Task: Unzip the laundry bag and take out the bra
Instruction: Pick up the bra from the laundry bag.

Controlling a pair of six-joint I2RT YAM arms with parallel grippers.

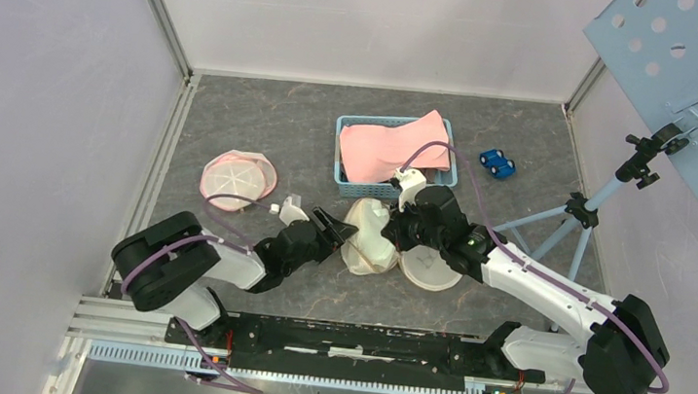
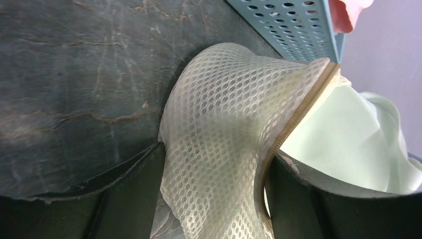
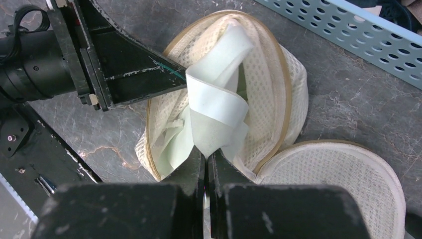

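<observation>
You have the grey table [image 1: 264, 129] ahead of you, with a blue basket [image 1: 341, 152] at the back holding a pink cloth [image 1: 394, 148].

Just in front of the basket, between your two arms, lies the laundry bag [image 3: 278, 89]. It is a cream mesh dome, already unzipped, with its round flap [image 3: 338, 174] folded open beside it.

The bra [image 3: 219, 104], in pale green-white fabric, sits half inside the bag, with a twisted band rising out of the mouth.

Your right gripper [image 3: 206, 157] is pinched together on the lower end of that band. Your left gripper [image 1: 334, 227] stands wide apart, with the bag's mesh wall between its fingers but not squeezed.

The bra looks light, soft and floppy. It will likely stretch and trail rather than lift as one piece, and a strap could catch on the zipper [image 2: 293, 119]. A grip on the wide band or the cup edge should serve you better than one on a thin strap.

The mesh will probably lift along with the bra, so judge whether the left fingers should close on the rim to pin it down.

No brand, label or writing is readable anywhere.
</observation>
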